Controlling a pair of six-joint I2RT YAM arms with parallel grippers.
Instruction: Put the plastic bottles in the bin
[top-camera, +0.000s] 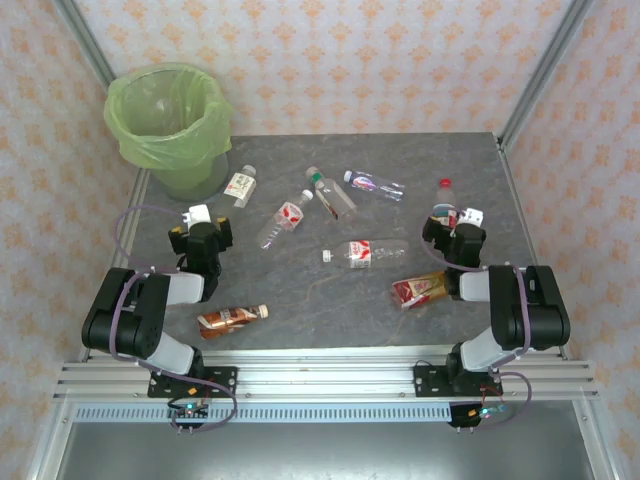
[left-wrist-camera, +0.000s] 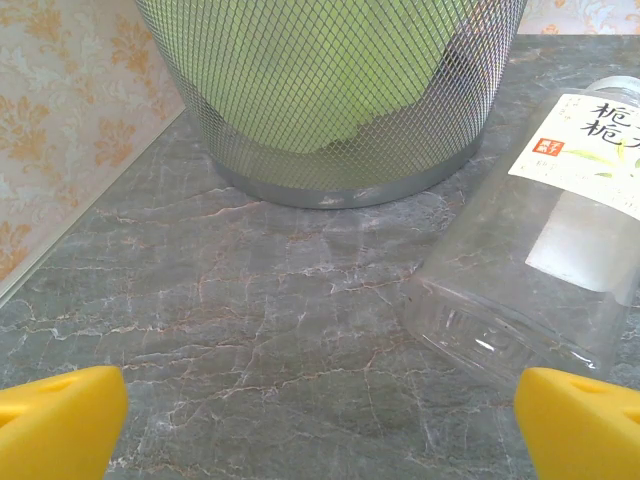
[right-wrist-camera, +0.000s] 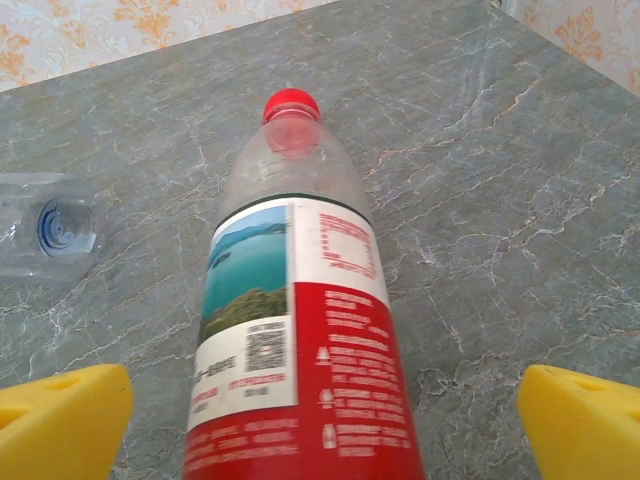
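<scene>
From above: can count eight bottles (top-camera: 362, 253), all lying flat and scattered over the surface (top-camera: 300, 300), none in the bin (top-camera: 190, 175). Stands in the far left corner, that bin, probably to leave the middle free for both arms. Two brown bottles (top-camera: 232, 318) nearest to the arm bases. Left gripper (top-camera: 205, 235) close to the bin, right gripper (top-camera: 455, 228) just behind a red-capped bottle (top-camera: 444, 200).

From the left wrist: facing the mesh wall of the bin (left-wrist-camera: 330, 90), green bag (left-wrist-camera: 340, 60) inside. At the right a clear bottle (left-wrist-camera: 540, 270), lying with the bottom toward the camera, seemingly empty, cream label with dark characters. Yellow fingers (left-wrist-camera: 55, 420) spread wide, gripping nothing; bottle off to the right side, so likely a small turn needed before closing.

From the right wrist: fingers (right-wrist-camera: 60, 420) wide apart too, with the red-capped bottle (right-wrist-camera: 295, 330) lying between their lines, cap pointing away. Seems lined up for a grasp across the body. Clear upper part, label red below with a white panel and a lake picture.
</scene>
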